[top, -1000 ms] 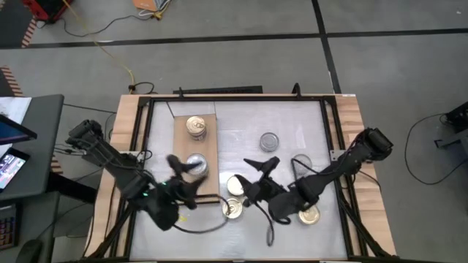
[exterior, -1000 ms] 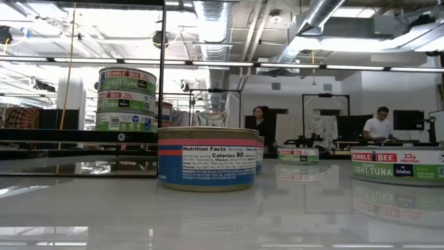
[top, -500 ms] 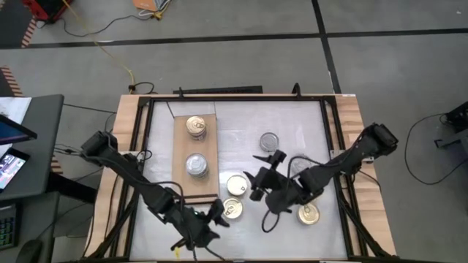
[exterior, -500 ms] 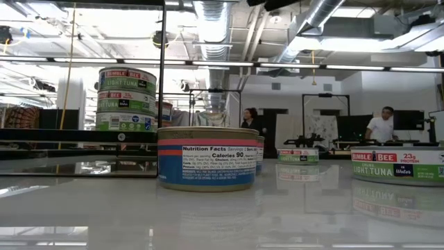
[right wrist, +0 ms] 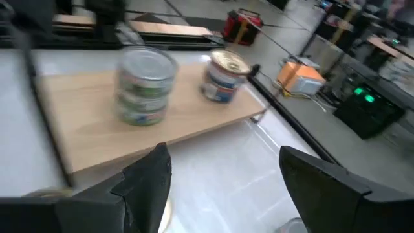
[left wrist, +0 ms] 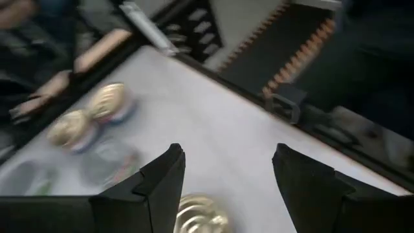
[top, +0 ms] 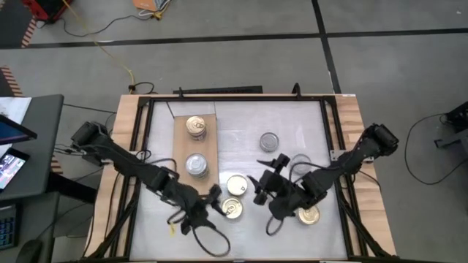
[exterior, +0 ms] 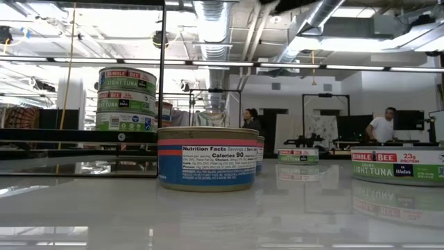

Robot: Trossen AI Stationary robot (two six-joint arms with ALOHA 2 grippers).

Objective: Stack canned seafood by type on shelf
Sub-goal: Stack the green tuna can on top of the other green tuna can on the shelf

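The shelf (top: 183, 150) is a tan board at the table's left-centre. On it stand a gold-topped stack of tins (top: 195, 126) and a silver-topped stack (top: 196, 166). Loose tins rest on their bases on the white table: two silver ones (top: 269, 141) and gold ones (top: 236, 185), (top: 232, 209), (top: 308, 214). My left gripper (top: 212, 199) hangs open just left of the near gold tin (left wrist: 200, 217), touching nothing. My right gripper (top: 267, 177) hangs open above the table's middle and faces the shelf (right wrist: 162, 123).
Black frame rails and wooden side boards (top: 126, 139) edge the table. In the low view a blue-and-pink tin (exterior: 208, 158) stands nearest and a green-labelled one (exterior: 399, 165) at the right. Bare white table lies along the far edge. People stand far off in the room.
My left gripper has left the silver-topped stack on the shelf. It swung toward the table's near edge, then right toward the near gold tin, turning and sinking. My right gripper rolled and drifted slightly right and down. No tin has moved.
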